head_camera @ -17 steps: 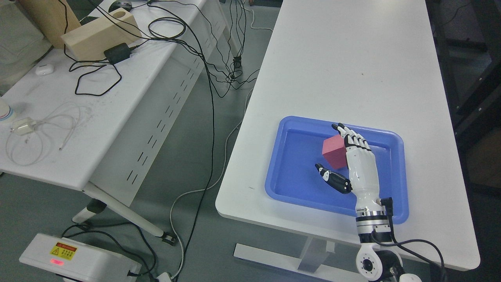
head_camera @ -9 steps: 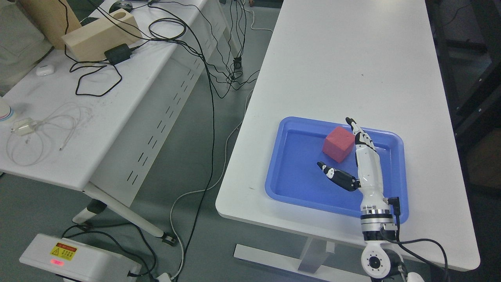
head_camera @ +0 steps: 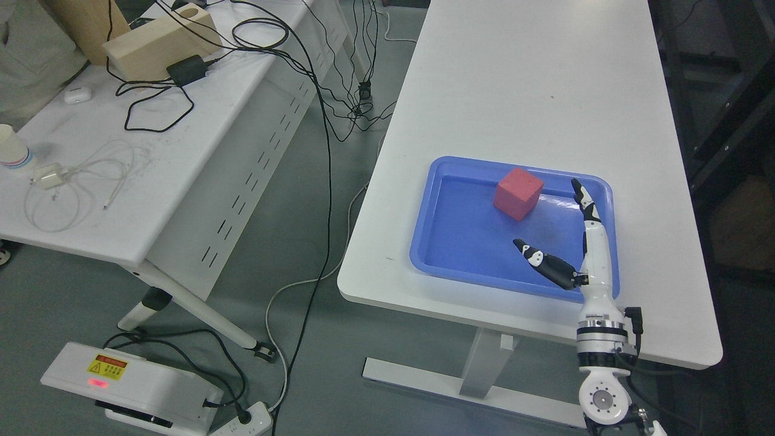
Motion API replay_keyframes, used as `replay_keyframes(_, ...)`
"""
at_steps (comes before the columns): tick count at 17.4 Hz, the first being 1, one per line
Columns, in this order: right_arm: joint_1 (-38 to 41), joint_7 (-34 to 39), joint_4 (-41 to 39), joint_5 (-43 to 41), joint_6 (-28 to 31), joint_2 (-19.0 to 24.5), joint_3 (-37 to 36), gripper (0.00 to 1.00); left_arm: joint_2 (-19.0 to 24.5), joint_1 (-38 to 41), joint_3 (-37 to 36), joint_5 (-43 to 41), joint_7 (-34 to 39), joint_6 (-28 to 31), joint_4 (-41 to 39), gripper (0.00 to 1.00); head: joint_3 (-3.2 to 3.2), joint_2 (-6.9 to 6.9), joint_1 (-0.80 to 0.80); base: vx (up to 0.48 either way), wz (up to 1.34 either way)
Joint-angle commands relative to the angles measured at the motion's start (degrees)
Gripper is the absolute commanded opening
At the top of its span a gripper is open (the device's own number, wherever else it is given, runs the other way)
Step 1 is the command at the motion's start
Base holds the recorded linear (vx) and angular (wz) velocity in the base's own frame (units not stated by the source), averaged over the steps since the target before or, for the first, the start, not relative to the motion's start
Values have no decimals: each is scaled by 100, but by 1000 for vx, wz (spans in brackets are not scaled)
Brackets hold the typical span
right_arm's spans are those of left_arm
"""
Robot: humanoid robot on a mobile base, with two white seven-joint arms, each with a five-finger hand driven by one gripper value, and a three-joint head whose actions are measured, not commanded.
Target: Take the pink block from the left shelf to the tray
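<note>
The pink block (head_camera: 517, 194) rests inside the blue tray (head_camera: 448, 266), near the tray's far edge. My right hand (head_camera: 560, 230) hovers over the tray's right side, open, fingers (head_camera: 584, 197) stretched straight and thumb spread toward the left. A clear gap separates the hand from the block, and nothing lies in the palm. The right arm rises from the bottom right. No left arm shows in the head view.
The tray sits on a white table (head_camera: 533, 91). A second white table (head_camera: 121, 157) at left carries cables, a wooden block (head_camera: 160, 39), a paper cup (head_camera: 12, 148) and a black adapter (head_camera: 186, 69). Cables hang across the floor gap between the tables.
My right hand has drawn back to the right, away from the pink block; the block rests in the tray. The camera view has shifted slightly.
</note>
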Motion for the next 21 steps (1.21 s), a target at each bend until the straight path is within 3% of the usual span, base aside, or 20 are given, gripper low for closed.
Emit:
replay_keyframes(1, 2, 14, 20, -659, 81, -150, -221, 100, 100, -185, 0, 0, 5, -4, -100, 100, 0, 0, 0, -185, -32)
replay_keyframes(6, -6, 5, 20, -1195, 740, -132, -326, 100, 100, -185, 0, 0, 5, -4, -100, 100, 0, 0, 0, -209, -15)
replay_keyframes(21, -15, 14, 20, -1213, 714, -141, -326, 100, 100, -185, 0, 0, 5, -4, -100, 100, 0, 0, 0, -170, -239)
